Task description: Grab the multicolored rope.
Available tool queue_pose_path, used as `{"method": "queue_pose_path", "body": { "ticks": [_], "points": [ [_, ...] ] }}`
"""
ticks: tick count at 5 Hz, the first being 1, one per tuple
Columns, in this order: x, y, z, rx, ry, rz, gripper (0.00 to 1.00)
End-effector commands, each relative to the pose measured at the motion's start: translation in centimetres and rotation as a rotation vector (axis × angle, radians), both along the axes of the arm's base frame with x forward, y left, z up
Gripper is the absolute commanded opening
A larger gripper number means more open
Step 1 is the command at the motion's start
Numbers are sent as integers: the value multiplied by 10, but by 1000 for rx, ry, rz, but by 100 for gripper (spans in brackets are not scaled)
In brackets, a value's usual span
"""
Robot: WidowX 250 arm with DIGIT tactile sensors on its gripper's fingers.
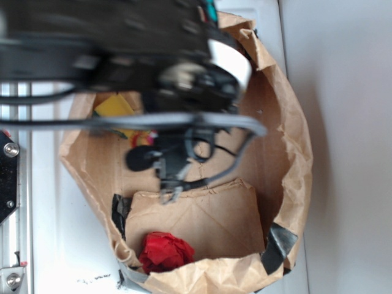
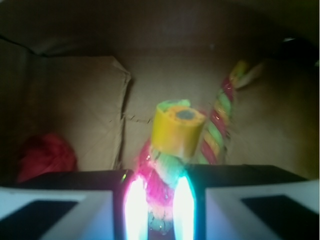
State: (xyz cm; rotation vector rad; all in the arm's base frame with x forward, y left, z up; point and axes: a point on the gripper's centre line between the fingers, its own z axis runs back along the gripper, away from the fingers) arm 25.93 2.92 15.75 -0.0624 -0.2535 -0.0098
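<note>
Down inside the brown paper bag (image 1: pixel 288 153) we go, and the gripper (image 2: pixel 162 210) has its prize: the jaws are pinched narrow on the multicolored rope (image 2: pixel 215 127), one limb of it squeezed right between the glowing fingers (image 2: pixel 134 207). From the wrist view that clamped limb rises to a yellow capped end just above the jaws, while the other limb, twisted red, yellow and light green, runs up toward the bag's far right wall. A red crumpled object (image 2: pixel 46 156) sits by the bag's left wall in that view; from the exterior camera it lies against the bag's near rim. A yellow sponge (image 1: pixel 114 106) peeks out at the far left rim, half hidden under the blurred black arm (image 1: pixel 122 43). A folded cardboard flap (image 1: pixel 196 217) lines the floor.
</note>
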Motion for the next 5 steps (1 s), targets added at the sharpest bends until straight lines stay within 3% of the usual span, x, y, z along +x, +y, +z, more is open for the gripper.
{"method": "queue_pose_path", "body": {
  "ticks": [1,2,4,5],
  "points": [
    [5,4,46,-5,-34,55,0],
    [18,15,50,11,6,111,0],
    [18,11,54,38,1,82,0],
    [17,4,53,78,4,57,0]
  ]
}}
